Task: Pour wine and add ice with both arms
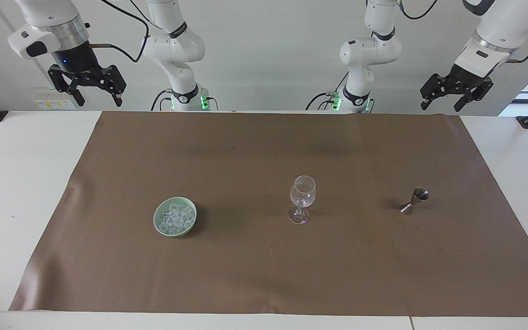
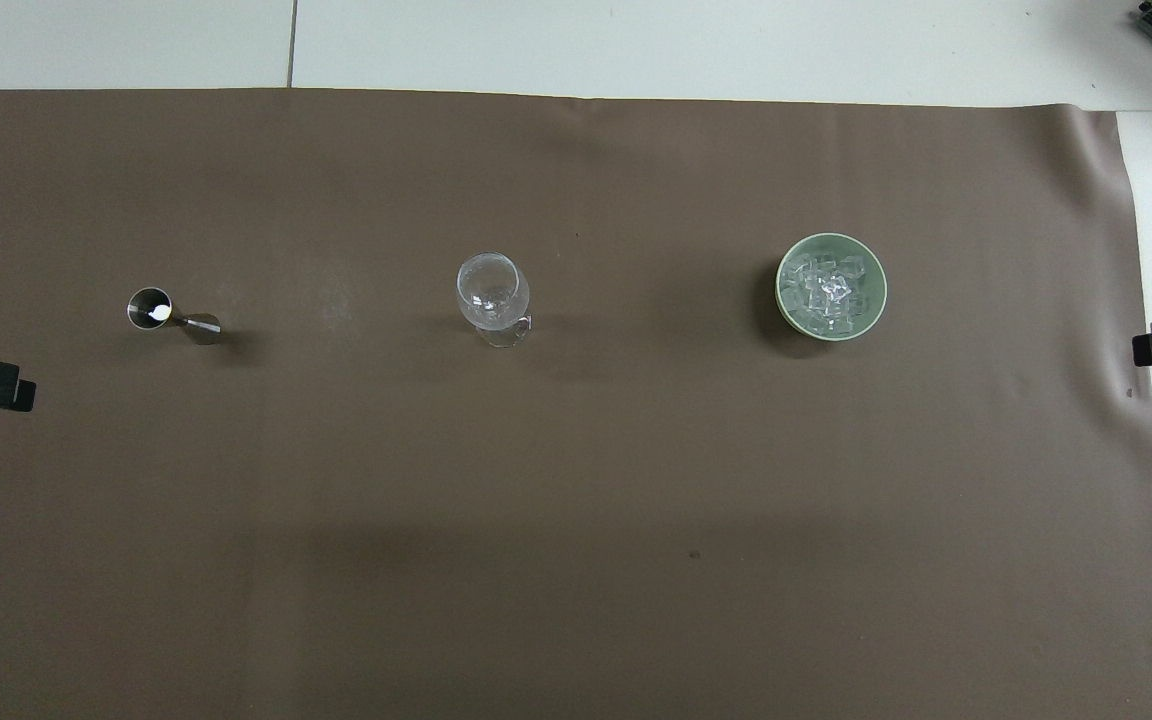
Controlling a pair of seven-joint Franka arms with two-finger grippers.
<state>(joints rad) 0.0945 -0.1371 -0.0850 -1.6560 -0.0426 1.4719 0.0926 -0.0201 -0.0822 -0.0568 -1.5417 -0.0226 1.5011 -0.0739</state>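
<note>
On the white table (image 1: pixel 25 192) lies a large brown mat (image 1: pixel 264 275), and three things stand on it in a row, well apart from each other. Toward the right arm's end of the table there is a pale green bowl (image 1: pixel 157 225), and the ice (image 1: pixel 175 217) is heaped inside it as many small clear cubes; in the overhead view the same heap (image 2: pixel 829 293) fills the middle of the bowl (image 2: pixel 792 315). In the middle of the row stands a clear stemmed glass (image 1: pixel 302 193), upright on its foot, and it looks empty; the overhead view shows its round mouth (image 2: pixel 491 285) from above. Toward the left arm's end stands a small metal jigger (image 1: pixel 414 200), also upright, with its open cup (image 2: pixel 149 308) on top. Both arms wait out over the table, high in the air and touching nothing. The right gripper (image 1: pixel 98 98) hangs over the white table edge beside the mat, its two fingers spread apart and nothing between them. The left gripper (image 1: pixel 442 105) hangs over the edge at the other end of the table, its fingers also spread wide and holding nothing.
</note>
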